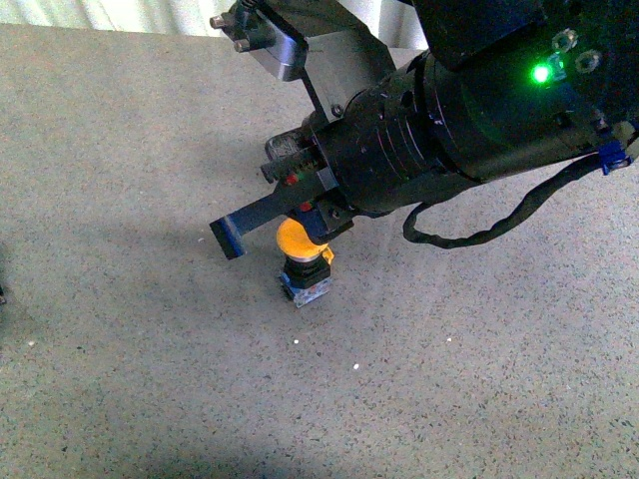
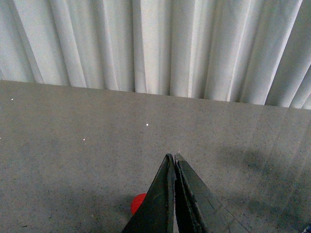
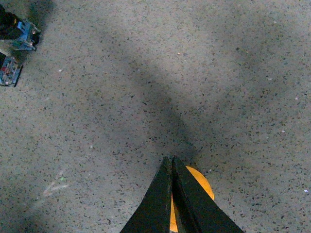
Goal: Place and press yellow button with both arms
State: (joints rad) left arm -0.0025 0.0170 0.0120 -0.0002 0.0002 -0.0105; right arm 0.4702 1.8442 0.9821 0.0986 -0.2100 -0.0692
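Note:
The yellow button (image 1: 297,240) stands upright on the speckled grey table (image 1: 120,349), its orange-yellow cap above a black collar and a bluish clear base. My right arm (image 1: 469,110) reaches in from the upper right. The right gripper (image 1: 229,239) is shut, with its flat dark fingers reaching just past the cap. In the right wrist view the shut right gripper (image 3: 171,158) covers most of the yellow button (image 3: 202,183). Whether it presses down I cannot tell. The left gripper (image 2: 173,156) is shut with nothing in it, over bare table, and does not show in the front view.
A small red round thing (image 2: 137,203) peeks out from behind the left fingers. Pleated white curtains (image 2: 155,43) hang beyond the table's far edge. Two blue-and-clear blocks (image 3: 20,34) lie at the corner of the right wrist view. A black cable (image 1: 479,235) loops under the right arm.

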